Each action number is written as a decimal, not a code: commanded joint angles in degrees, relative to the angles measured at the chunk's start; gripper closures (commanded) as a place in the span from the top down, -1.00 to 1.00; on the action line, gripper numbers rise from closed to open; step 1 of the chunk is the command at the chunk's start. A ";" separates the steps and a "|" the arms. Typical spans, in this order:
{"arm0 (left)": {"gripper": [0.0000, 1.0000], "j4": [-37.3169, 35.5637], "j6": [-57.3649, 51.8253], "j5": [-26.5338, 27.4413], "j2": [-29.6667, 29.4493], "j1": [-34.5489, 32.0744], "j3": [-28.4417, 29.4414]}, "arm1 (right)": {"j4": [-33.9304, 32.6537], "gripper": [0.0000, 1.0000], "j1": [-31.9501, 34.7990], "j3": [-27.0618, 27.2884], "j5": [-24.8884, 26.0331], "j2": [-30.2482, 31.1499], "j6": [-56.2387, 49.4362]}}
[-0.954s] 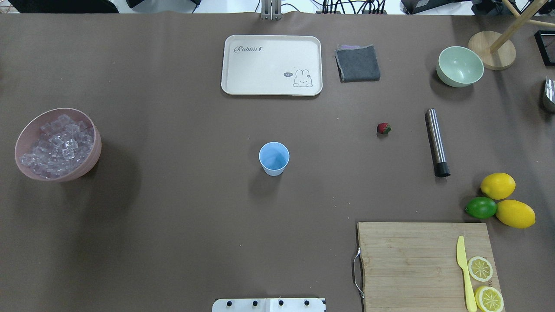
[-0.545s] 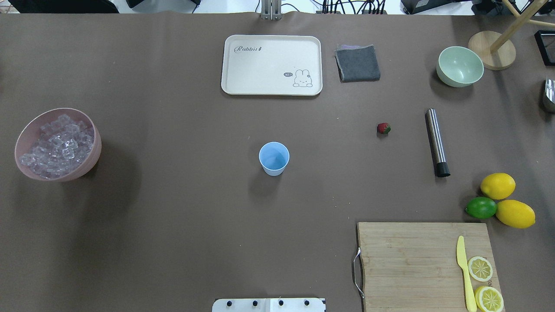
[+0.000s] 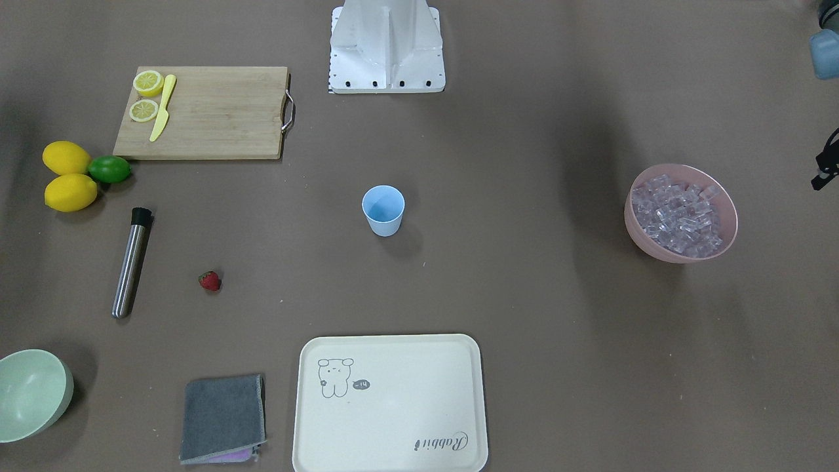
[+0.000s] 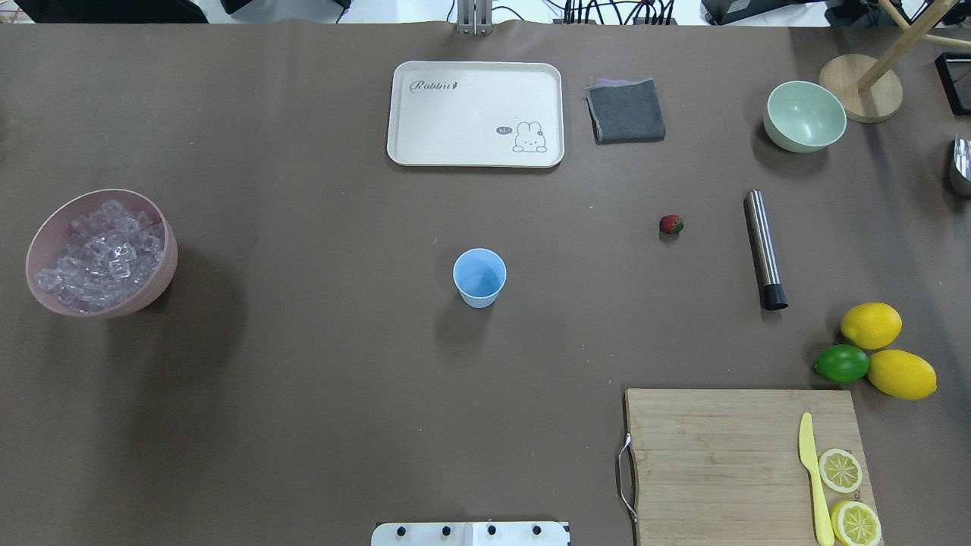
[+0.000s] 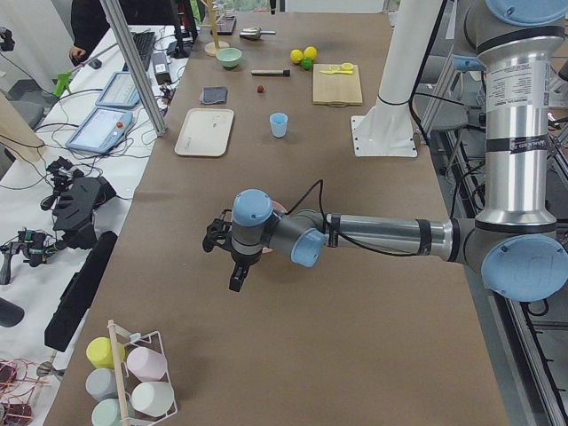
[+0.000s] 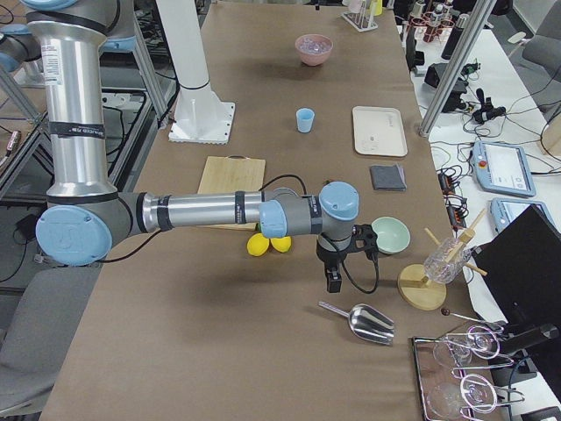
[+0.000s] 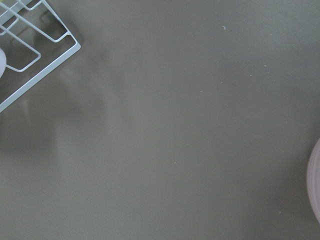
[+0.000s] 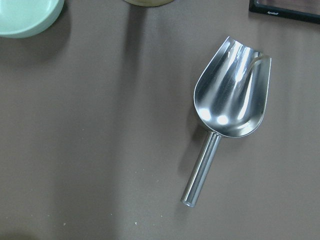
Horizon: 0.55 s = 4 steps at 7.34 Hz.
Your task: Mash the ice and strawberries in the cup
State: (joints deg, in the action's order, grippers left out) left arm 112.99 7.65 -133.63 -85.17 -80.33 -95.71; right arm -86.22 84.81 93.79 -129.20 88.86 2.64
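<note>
- Black left gripper hangs beside bowl, right gripper above scoop (likely the loading tool); both gape, empty.
- Ice heaped in bowl, far left.
- Cup centred, empty, reachable by both arms.
- Strawberry lies right of cup, well apart.

Both grips are open and empty; the left claw shows only in the left side view and the right claw only in the right side view, both small and dark. The left wrist view cuts the pink bowl to a sliver at its right edge. The overhead view clips the metal scoop. The pale green bowl runs off the top of the right wrist view.
</note>
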 commanded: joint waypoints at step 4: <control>0.96 0.38 0.09 -0.34 -1.13 0.00 4.30 | 0.00 0.99 0.00 0.25 -0.09 0.00 0.00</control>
State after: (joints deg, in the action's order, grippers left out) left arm 112.96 7.80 -135.70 -85.86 -80.33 -91.62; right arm -86.22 84.83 93.97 -129.25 88.87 2.64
